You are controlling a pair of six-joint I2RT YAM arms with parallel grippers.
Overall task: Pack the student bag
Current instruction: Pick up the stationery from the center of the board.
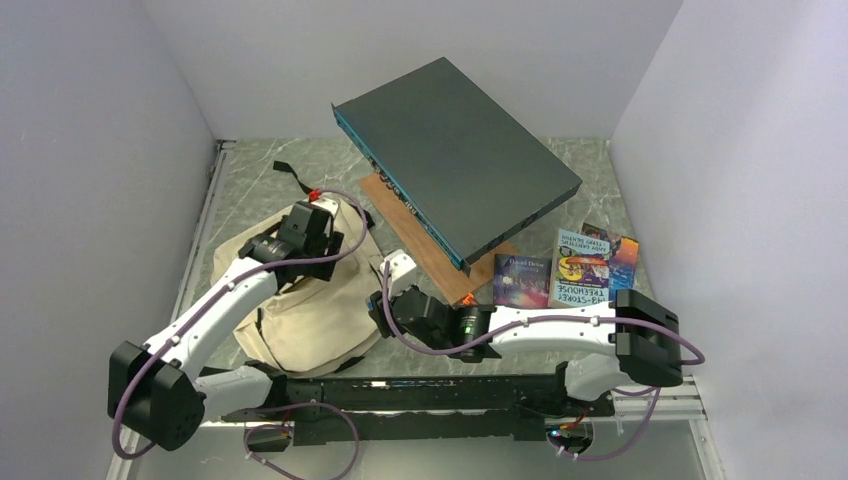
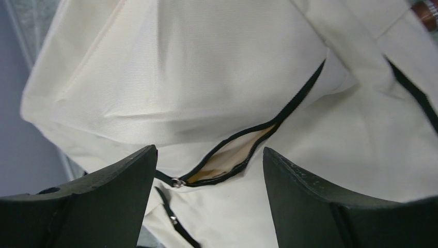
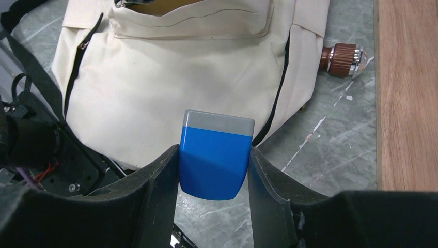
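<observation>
Right wrist view: the right gripper (image 3: 213,151) clamps a blue block (image 3: 214,173) just right of the student bag (image 1: 310,320), which lies near-left. The left gripper (image 2: 209,151) hangs wide and empty over its part-open zip (image 2: 232,154), likely to spread it.

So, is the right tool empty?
No, the right tool grips a blue block with a grey top between its fingers.

The right fingers (image 3: 157,191) pinch a blue grey-capped block (image 3: 214,160) near the student bag (image 3: 181,67).
</observation>
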